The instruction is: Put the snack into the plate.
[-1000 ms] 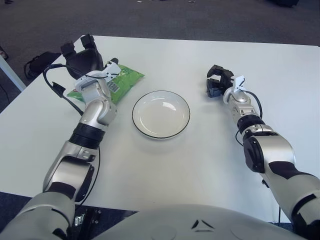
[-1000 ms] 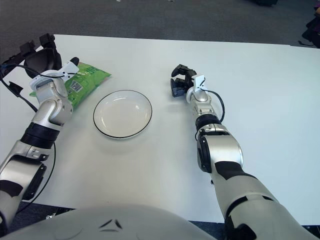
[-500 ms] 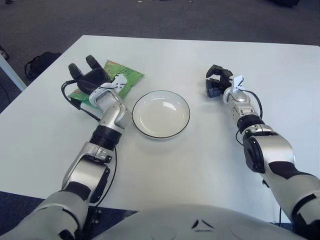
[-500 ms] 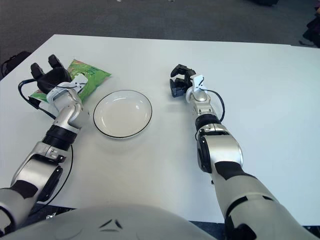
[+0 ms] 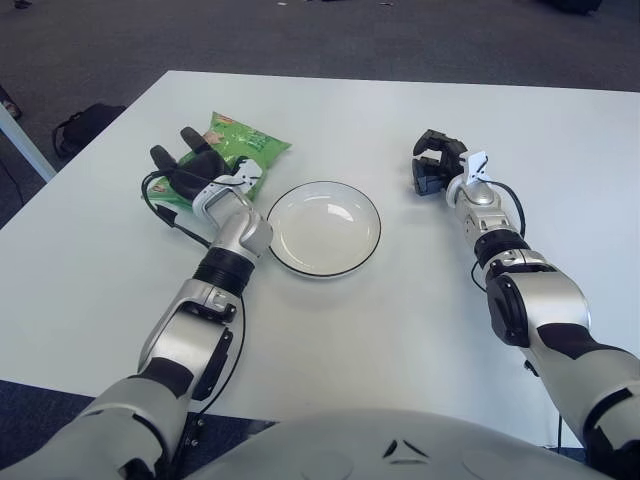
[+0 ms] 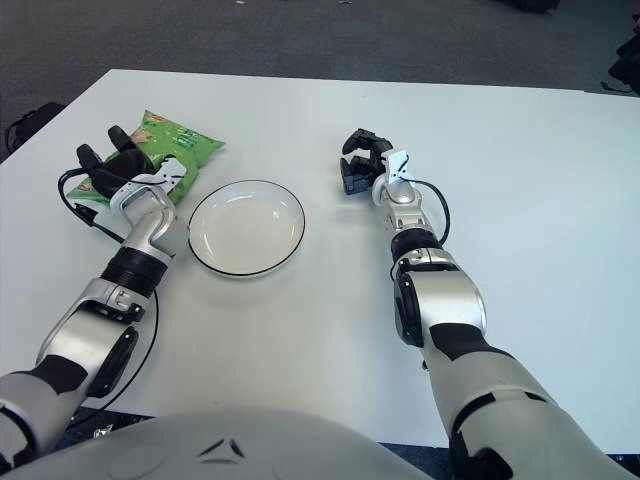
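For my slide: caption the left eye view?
Left hand on green snack bag beside empty plate; right hand idle.

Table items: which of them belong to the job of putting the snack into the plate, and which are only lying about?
Belong to the job:
green snack bag
white plate
left robot hand, lying on the bag

Only lying about:
right robot hand, idle on the white table
black bag on the floor

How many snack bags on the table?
1. The green snack bag lies on the white table left of the plate, partly under the left robot hand. The right robot hand rests right of the plate. None appears hidden.
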`<action>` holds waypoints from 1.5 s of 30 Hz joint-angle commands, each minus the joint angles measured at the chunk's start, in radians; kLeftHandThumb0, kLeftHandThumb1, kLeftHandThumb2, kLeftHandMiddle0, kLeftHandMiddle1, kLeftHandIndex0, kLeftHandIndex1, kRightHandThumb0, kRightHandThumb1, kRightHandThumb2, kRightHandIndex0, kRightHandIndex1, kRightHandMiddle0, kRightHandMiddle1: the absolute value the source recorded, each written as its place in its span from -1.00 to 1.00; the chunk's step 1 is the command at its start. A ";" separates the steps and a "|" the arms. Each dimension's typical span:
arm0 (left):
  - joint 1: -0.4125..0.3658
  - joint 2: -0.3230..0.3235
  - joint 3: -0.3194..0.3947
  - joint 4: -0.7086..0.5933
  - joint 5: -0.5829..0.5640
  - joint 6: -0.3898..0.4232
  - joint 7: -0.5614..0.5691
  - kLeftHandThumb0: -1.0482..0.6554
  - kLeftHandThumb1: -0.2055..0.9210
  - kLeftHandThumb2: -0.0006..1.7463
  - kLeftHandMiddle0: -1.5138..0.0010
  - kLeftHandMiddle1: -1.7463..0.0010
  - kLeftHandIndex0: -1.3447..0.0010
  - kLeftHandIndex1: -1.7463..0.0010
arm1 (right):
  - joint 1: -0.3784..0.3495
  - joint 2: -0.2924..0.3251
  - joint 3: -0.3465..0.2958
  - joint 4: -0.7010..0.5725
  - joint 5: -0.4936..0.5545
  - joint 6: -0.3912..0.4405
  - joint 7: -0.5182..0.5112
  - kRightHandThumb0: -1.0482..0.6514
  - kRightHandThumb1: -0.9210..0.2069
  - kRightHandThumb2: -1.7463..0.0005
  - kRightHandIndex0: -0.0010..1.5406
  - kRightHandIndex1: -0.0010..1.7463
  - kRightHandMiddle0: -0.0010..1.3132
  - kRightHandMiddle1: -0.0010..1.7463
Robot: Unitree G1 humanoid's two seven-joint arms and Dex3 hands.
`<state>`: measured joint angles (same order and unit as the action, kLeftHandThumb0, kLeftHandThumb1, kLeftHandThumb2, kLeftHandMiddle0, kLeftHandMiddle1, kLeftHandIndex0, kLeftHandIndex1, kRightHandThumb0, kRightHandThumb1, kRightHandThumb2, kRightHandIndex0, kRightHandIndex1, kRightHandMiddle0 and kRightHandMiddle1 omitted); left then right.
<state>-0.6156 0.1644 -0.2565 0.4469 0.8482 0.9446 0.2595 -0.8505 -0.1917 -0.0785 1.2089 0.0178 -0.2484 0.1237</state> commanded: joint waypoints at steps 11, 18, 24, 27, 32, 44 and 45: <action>0.060 -0.016 0.014 0.064 -0.083 -0.060 0.029 -1.00 1.00 0.15 1.00 1.00 0.99 1.00 | 0.074 0.023 0.021 0.038 -0.026 0.075 0.007 0.22 0.71 -0.97 0.12 1.00 0.03 0.98; 0.090 -0.014 0.046 0.163 -0.125 -0.172 0.124 -1.00 1.00 0.12 0.96 0.98 0.92 0.95 | 0.075 0.023 0.017 0.032 -0.021 0.069 0.017 0.22 0.69 -0.96 0.12 1.00 0.03 0.96; 0.102 0.041 0.063 0.257 -0.149 -0.335 0.201 -1.00 1.00 0.05 0.99 -0.12 0.99 0.23 | 0.074 0.022 0.018 0.033 -0.022 0.069 0.022 0.22 0.64 -0.93 0.10 1.00 -0.04 0.99; 0.104 0.079 0.057 0.292 -0.149 -0.401 0.211 -1.00 1.00 0.03 1.00 -0.55 1.00 -0.18 | 0.075 0.023 0.012 0.033 -0.016 0.066 0.028 0.22 0.66 -0.94 0.11 1.00 -0.01 0.97; 0.079 0.164 0.054 0.405 -0.163 -0.533 0.220 -0.97 1.00 0.02 0.85 -0.92 0.97 -0.77 | 0.072 0.021 0.013 0.032 -0.022 0.069 0.020 0.22 0.67 -0.95 0.10 1.00 0.01 0.97; 0.008 0.236 0.015 0.556 -0.158 -0.629 0.286 -0.63 0.95 -0.17 -0.31 -1.00 0.05 -1.00 | 0.072 0.017 0.031 0.032 -0.038 0.073 0.014 0.22 0.66 -0.94 0.08 1.00 0.00 0.99; 0.010 0.244 0.020 0.540 -0.162 -0.627 0.290 -0.62 0.93 -0.16 -0.35 -1.00 0.01 -1.00 | 0.072 0.018 0.027 0.031 -0.034 0.074 0.016 0.22 0.66 -0.94 0.09 1.00 0.00 0.99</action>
<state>-0.6630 0.4068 -0.2241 0.9499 0.7006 0.2954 0.5729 -0.8440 -0.1850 -0.0576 1.1980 -0.0008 -0.2470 0.1279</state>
